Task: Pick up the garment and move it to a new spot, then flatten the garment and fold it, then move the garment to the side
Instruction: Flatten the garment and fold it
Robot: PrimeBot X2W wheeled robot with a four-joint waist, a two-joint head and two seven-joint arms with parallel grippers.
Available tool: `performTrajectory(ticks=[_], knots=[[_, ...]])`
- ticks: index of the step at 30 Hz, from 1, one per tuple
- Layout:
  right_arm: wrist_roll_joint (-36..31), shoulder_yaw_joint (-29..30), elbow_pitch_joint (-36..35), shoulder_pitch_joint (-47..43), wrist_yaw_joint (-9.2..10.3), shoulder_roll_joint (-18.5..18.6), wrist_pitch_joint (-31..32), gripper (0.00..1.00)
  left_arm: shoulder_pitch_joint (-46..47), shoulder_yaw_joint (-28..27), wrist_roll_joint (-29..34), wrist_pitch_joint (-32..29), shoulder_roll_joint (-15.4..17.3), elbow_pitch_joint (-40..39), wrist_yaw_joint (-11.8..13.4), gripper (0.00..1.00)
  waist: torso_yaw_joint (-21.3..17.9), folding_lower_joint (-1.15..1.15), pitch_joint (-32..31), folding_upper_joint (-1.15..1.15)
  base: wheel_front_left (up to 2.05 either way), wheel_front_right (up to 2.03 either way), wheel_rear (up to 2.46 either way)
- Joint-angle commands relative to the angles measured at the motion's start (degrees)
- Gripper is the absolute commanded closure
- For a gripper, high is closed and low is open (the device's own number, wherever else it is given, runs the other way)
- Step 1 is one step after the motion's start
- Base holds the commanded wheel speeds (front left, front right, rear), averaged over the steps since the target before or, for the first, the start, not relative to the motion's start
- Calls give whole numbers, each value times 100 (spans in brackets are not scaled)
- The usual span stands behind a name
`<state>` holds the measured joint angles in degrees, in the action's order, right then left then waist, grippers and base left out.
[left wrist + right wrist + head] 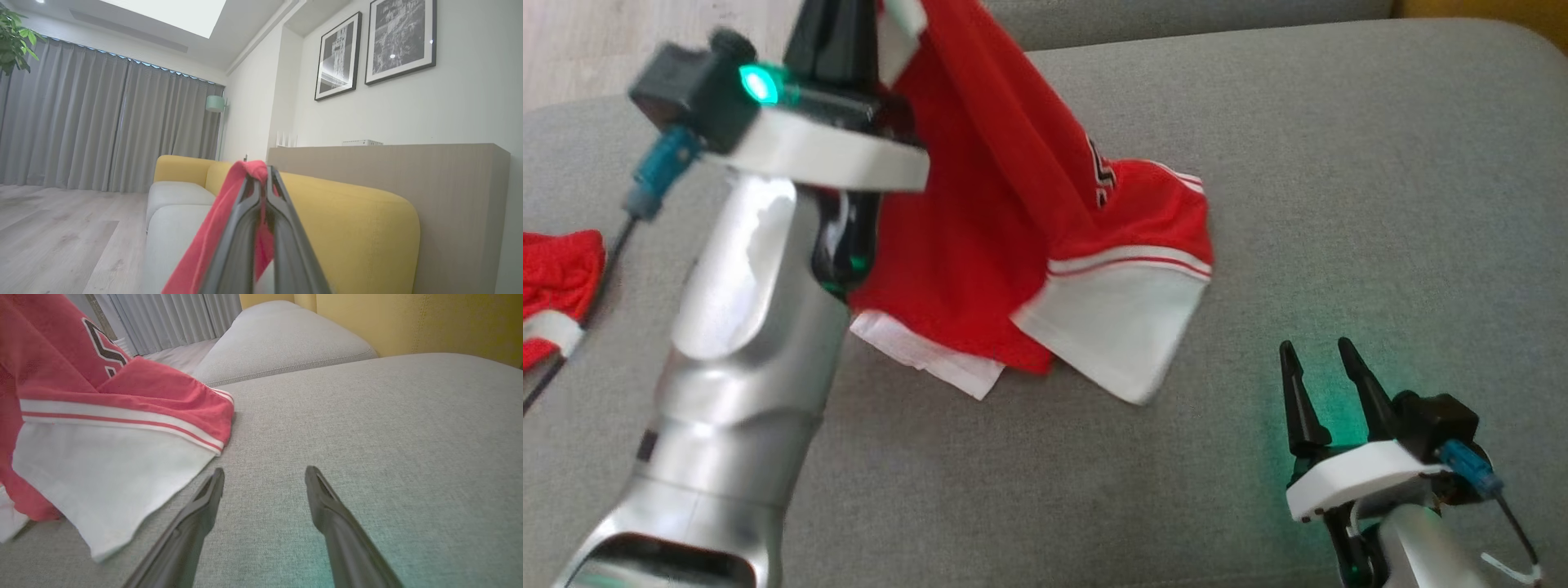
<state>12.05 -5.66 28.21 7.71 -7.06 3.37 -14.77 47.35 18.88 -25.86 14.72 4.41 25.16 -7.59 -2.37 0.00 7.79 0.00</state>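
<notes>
Right gripper (265, 470): jaws spread wide, nothing between them, fingers low over the grey cushion (388, 437). Garment (122, 396) at left, red, rumpled, its lower part lying on the cushion and its upper part rising out of frame. White panel (102, 465) below a white-and-red striped band; black-and-white emblem (104, 347) higher up. Left fingertip just beside the panel's edge. Second cushion (278, 339) beyond a seam. Yellow backrest (408, 322) top right. Grey curtain (171, 314) behind.

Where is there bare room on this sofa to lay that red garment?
Bare: the grey cushion right of the red garment, beyond the open right gripper; also the near strip before its white hem. Crowded: the left, around the left gripper and another red cloth.
</notes>
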Motion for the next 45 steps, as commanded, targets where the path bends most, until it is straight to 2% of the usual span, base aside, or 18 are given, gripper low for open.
performTrajectory(ticks=[1, 6, 10, 12, 17, 21, 22, 23, 24, 29, 37, 44, 45], knots=[[24, -121, -146, 179, -43, -33, -23, 0, 229, -153, -72, 28, 213, -222, 11, 100, 0, 0, 8, 0, 0, 0, 0], [42, -76, -136, 163, -43, -43, -23, 0, -232, -275, -170, 28, 349, -252, 11, 100, 46, 0, -16, 0, 0, 0, 0], [79, -61, -156, 132, -43, -47, -23, 0, -1255, -814, -212, 28, 345, -68, 11, 100, 136, 0, -70, 0, 0, 0, 0], [70, -41, -161, 105, -43, -47, -23, 0, -2116, -1333, -214, 28, 205, 58, 10, 100, 214, 0, -105, 0, 0, 0, 0], [18, -30, -156, 82, -43, -48, -23, 0, -3013, -1757, -196, 28, -2, 306, 10, 100, 311, 0, -140, 0, 0, 0, 0], [-11, -66, -147, 89, -43, -48, -23, 0, -3394, -1931, -161, 28, -109, 516, 10, 100, 364, 0, -185, 0, 0, 0, 0], [-10, -83, -146, 94, -43, -48, -23, 0, -3429, -1965, -142, 28, -122, 565, 10, 90, 372, 0, -197, 0, 0, 0, 0], [-6, -107, -143, 96, -43, -48, -23, 0, -3448, -2022, -109, 28, -132, 607, 10, 58, 378, 0, -212, 0, 0, 0, 0], [10, -138, -137, 96, -43, -48, -23, 0, -3454, -2096, -57, 28, -138, 627, 10, 0, 382, 0, -225, 0, 0, 0, 0], [214, -610, 69, 114, -43, -48, -23, 0, -3509, -2303, 104, 28, -150, 735, 10, 0, 408, 0, -283, 0, 0, 0, 0], [599, -1538, 786, 389, -43, -49, -23, 0, -3776, -1801, 12, 28, -152, 604, 10, 0, 745, 0, -290, 0, 0, 0, 0], [767, -1886, 1461, 673, -43, -49, -23, 0, -3928, -1572, -61, 28, -153, 454, 10, 0, 965, 0, -285, 0, 0, 0, 0], [778, -1903, 1599, 698, -43, -49, -23, 5, -3939, -1555, -68, 28, -153, 440, 10, 0, 979, 0, -287, 0, 0, 0, 0]])
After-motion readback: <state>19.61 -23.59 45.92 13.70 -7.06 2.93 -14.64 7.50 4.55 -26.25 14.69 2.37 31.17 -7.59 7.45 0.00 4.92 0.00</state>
